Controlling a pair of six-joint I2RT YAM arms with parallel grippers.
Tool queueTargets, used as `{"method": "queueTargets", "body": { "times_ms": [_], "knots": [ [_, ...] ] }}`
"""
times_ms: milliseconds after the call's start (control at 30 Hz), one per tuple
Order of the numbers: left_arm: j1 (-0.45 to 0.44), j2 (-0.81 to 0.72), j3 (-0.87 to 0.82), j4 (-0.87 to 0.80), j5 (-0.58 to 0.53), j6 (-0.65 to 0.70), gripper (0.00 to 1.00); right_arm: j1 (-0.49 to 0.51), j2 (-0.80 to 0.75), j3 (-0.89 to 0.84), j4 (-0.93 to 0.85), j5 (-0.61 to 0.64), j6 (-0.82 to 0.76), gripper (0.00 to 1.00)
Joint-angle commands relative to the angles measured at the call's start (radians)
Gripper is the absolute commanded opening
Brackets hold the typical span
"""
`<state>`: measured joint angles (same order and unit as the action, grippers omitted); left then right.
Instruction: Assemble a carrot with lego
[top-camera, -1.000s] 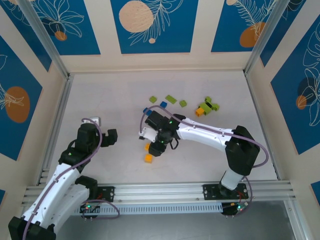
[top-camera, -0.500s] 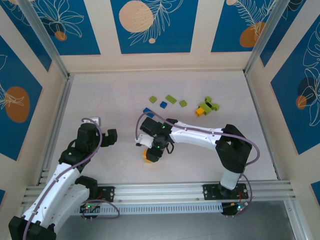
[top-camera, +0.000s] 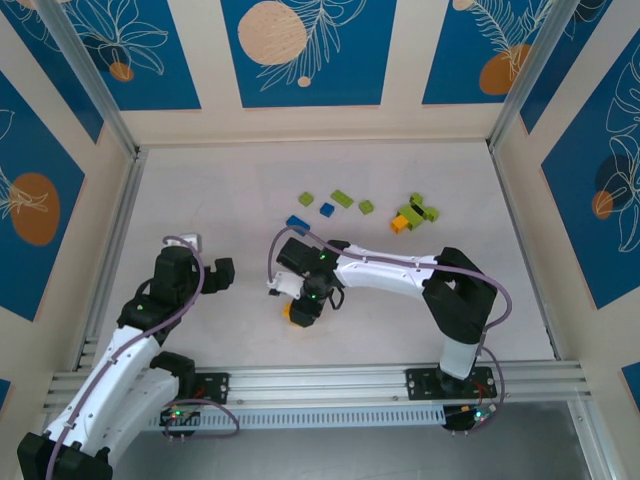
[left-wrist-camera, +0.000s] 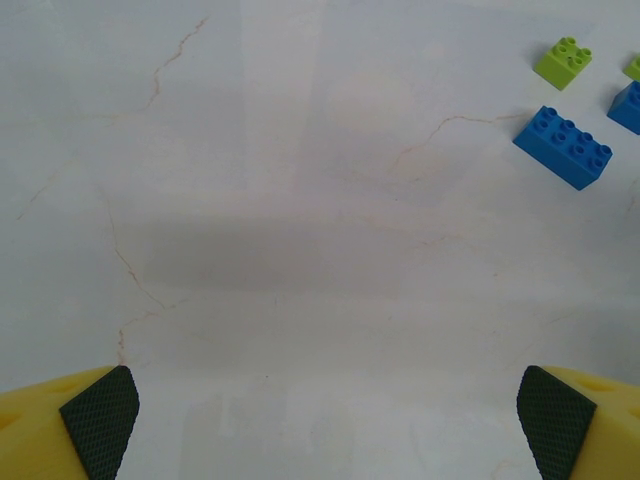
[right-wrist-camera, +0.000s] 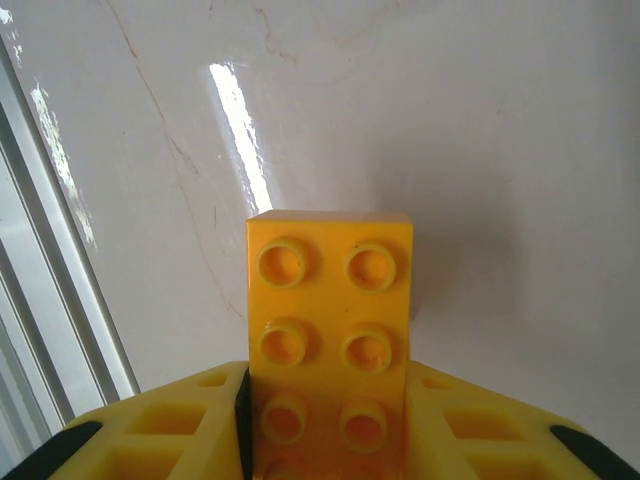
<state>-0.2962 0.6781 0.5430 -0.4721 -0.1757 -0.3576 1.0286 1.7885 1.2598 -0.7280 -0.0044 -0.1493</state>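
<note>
Lego brick, orange, two studs wide, clamped in right hand; left hand wide apart

Bright, even light; focus is sharp. The right wrist view catches a white glare streak on the glossy surface, the left wrist view a broad soft shadow.

2 blue bricks, 3 loose lime bricks, 1 lime/orange clump, 1 orange brick, 2 arms.
</note>
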Motion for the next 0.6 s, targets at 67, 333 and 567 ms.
{"method": "queueTargets", "body": {
  "times_ms": [67, 333, 567],
  "knots": [
    [0.017, 0.000, 0.009, 0.001, 0.013, 0.009, 1.00, 0.009, 0.022, -0.010, -0.002, -0.025, 0.007, 0.37],
    [0.020, -0.001, 0.007, 0.005, 0.018, 0.009, 1.00, 0.011, 0.050, -0.014, -0.010, -0.029, -0.003, 0.37],
    [0.023, -0.001, 0.007, 0.009, 0.022, 0.011, 1.00, 0.012, 0.054, -0.023, -0.009, -0.041, -0.041, 0.37]
  ]
}}
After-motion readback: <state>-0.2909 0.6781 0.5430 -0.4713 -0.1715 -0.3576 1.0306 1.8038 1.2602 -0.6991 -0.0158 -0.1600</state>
